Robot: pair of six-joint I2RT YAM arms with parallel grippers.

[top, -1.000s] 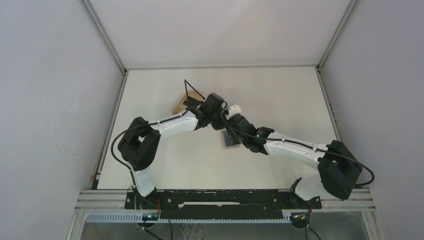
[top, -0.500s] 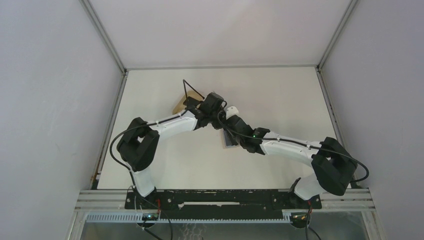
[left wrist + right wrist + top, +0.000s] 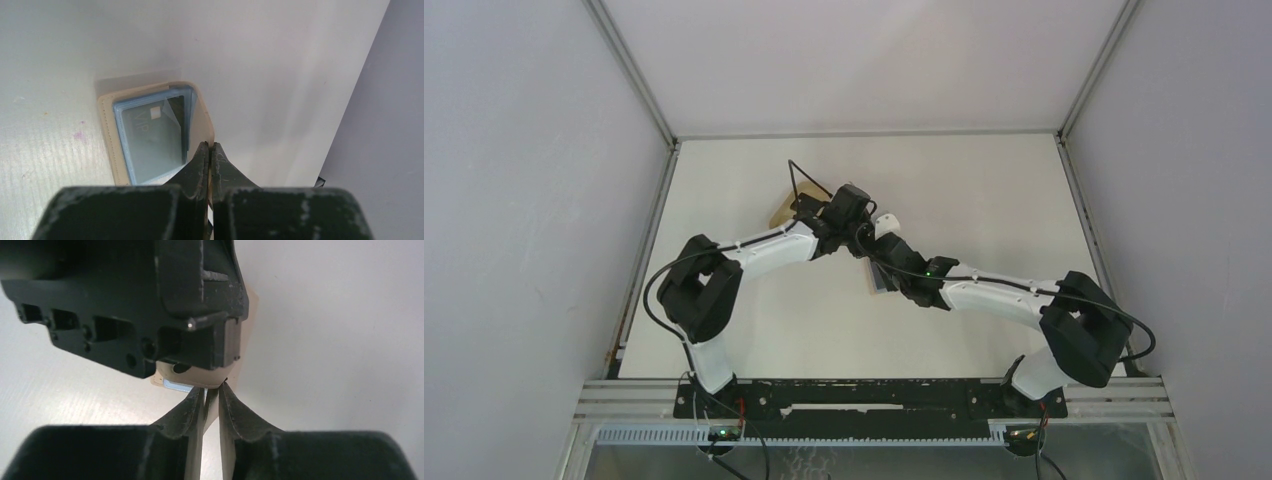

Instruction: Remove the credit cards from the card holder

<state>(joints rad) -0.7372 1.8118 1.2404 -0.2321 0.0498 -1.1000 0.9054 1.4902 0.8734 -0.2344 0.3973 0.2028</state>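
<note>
The tan card holder [image 3: 106,135] lies open on the white table, with light blue credit cards [image 3: 150,145] stacked inside it. My left gripper [image 3: 211,146] is shut on the holder's raised tan flap at its right edge. In the right wrist view my right gripper [image 3: 213,387] stands narrowly open around the lower edge of that same flap [image 3: 212,405]. The flap lies against the left finger. A sliver of blue card [image 3: 175,385] shows beside it. From above, both grippers meet over the holder [image 3: 882,284] at mid-table.
A tan oval tray [image 3: 780,212] sits behind the left arm, half hidden by it. A black cable [image 3: 801,180] loops above the tray. The left wrist's black housing [image 3: 125,305] hangs directly in front of my right fingers. Grey walls enclose the table.
My right arm has lowered slightly at the holder, and its jaws have narrowed around the flap. The left arm has kept its grip and has not moved.
</note>
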